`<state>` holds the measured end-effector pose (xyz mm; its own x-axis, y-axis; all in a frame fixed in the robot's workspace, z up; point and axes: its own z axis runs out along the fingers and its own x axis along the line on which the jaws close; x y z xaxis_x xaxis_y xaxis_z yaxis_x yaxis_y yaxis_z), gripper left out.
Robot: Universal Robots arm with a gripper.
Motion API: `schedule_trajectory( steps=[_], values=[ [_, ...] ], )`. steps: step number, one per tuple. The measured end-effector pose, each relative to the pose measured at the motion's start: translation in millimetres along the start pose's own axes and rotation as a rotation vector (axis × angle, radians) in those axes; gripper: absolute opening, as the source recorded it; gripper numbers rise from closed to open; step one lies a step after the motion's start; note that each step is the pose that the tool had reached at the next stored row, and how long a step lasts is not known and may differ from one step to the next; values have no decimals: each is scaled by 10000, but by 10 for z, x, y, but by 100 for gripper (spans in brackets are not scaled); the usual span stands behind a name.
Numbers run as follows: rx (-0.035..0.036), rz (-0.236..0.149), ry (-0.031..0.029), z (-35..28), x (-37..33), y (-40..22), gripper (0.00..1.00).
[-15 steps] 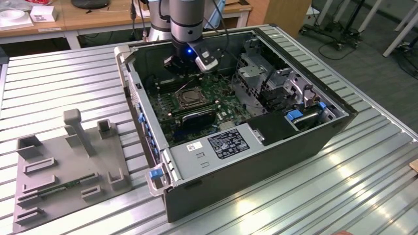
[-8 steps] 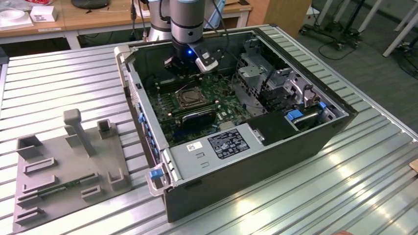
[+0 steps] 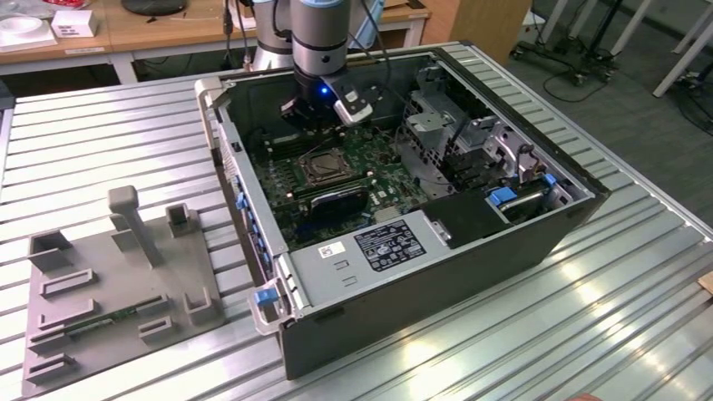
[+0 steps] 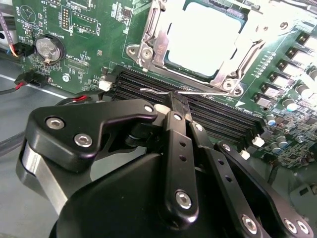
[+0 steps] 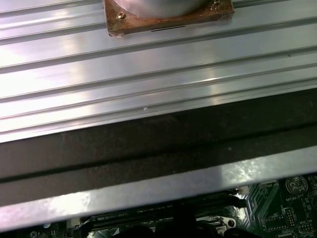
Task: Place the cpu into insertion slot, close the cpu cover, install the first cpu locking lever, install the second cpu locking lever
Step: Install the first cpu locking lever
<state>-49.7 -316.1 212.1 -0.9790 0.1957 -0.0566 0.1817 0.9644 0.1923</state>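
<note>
Inside the open computer case [image 3: 446, 276], which lies on the slatted aluminium surface [image 3: 624, 317], my arm reaches down over the green motherboard [image 4: 89, 25]. In the exterior view my tool [image 3: 317, 117] hangs just beside the insertion slot [image 3: 323, 167], at the edge of it that lies higher in that view. In the second wrist view the cpu [image 4: 208, 34] is seated in the slot, its pale face showing through the cut-out. The cpu cover [image 4: 151, 37] lies flat around the cpu. My tool [image 4: 176, 99] has its 2 black fingers [image 4: 179, 148] drawn together. Their tip meets a thin silvery wire, a cpu locking lever [image 4: 153, 90], that runs along the socket's near edge above the long black memory slots [image 4: 218, 116]. I cannot tell whether the wire is clamped between the fingers or only touched. A round coin cell battery [image 4: 49, 47] sits on the board well apart from the socket. On the surface at the exterior view's left rests a grey fixture plate [image 3: 112, 276] with upright blocks.
</note>
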Motion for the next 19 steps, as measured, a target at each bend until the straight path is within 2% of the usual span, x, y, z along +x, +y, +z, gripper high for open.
schedule_trajectory(
  steps=[19],
  values=[
    [1, 0, 0, 93, -23, -13, 10]
  ],
)
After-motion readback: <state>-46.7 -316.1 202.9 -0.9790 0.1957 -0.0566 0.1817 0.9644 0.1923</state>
